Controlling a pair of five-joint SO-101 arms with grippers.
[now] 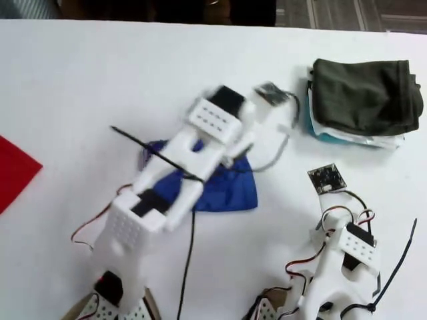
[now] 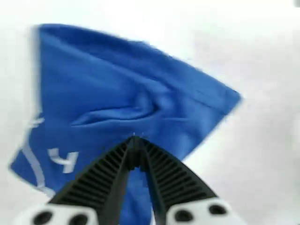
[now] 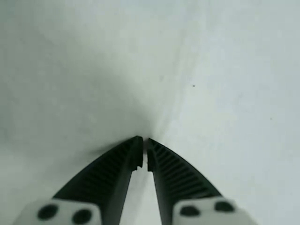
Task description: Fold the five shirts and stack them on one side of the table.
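**Blue shirt mid-worktop, left arm above it**

I'm looking down on the worktop, and the blue shirt lies crumpled around the middle, a little toward the near edge. My left arm stretches right across it and hides most of the cloth from above. A black cable also runs over the shirt's near edge.

From the left wrist, the left gripper has its jaws closed, tips pressed together in the air above the blue fabric. Creases bunch just beyond the tips. No fold is pinched between them.

Near the far right corner sits the stack of folded shirts. The dark green shirt is on top, with white and teal layers showing underneath. It's well apart from the blue one, with bare worktop between.

The right arm is down by the near right corner, its small camera board facing up. The right gripper is all but closed, just a sliver between the tips, holding nothing over bare white surface.

A piece of red cloth pokes in at the left edge.
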